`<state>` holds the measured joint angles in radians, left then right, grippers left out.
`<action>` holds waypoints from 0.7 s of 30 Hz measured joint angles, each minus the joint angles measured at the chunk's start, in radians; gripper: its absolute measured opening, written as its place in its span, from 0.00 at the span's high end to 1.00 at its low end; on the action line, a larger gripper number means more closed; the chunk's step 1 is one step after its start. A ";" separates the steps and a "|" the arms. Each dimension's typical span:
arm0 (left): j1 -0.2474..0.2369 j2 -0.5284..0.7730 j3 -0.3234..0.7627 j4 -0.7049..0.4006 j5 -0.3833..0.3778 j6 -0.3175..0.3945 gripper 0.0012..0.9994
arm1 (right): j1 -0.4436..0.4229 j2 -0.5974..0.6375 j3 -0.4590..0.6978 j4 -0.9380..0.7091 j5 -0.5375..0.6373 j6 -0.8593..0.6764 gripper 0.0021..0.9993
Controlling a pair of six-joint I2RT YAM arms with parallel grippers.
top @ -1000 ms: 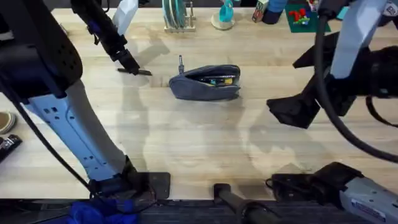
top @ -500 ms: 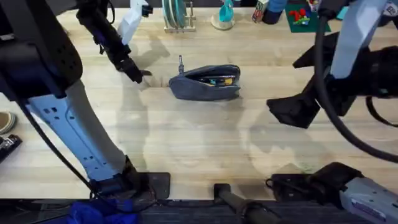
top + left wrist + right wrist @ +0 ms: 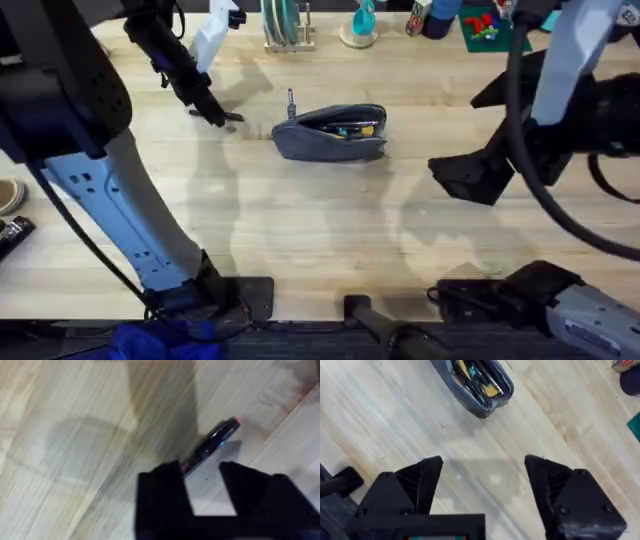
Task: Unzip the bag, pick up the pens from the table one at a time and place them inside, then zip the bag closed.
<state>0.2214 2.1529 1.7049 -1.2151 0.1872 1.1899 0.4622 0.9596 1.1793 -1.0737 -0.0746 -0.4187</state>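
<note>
Left end effector (image 3: pixel 200 477) straddles a black pen (image 3: pixel 210 447) on the table (image 3: pixel 320 230), fingers parted (not clenched); right end effector (image 3: pixel 482 472) released, near the unzipped pouch (image 3: pixel 332 133).

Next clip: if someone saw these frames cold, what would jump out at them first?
Probably the grey-blue bag lying unzipped mid-table, with pens and other colourful items showing through its opening. Next, the left gripper down at the table to the bag's left, its open fingers either side of a black pen lying on the wood. The right gripper hangs open above bare table, off to the bag's right.
</note>
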 joint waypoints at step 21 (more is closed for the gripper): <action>0.000 0.000 -0.003 0.016 0.003 0.000 0.96 | 0.000 0.000 0.000 0.000 0.000 0.000 0.00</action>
<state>0.2214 2.1532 1.7016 -1.1992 0.1902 1.1900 0.4622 0.9596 1.1793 -1.0733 -0.0746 -0.4187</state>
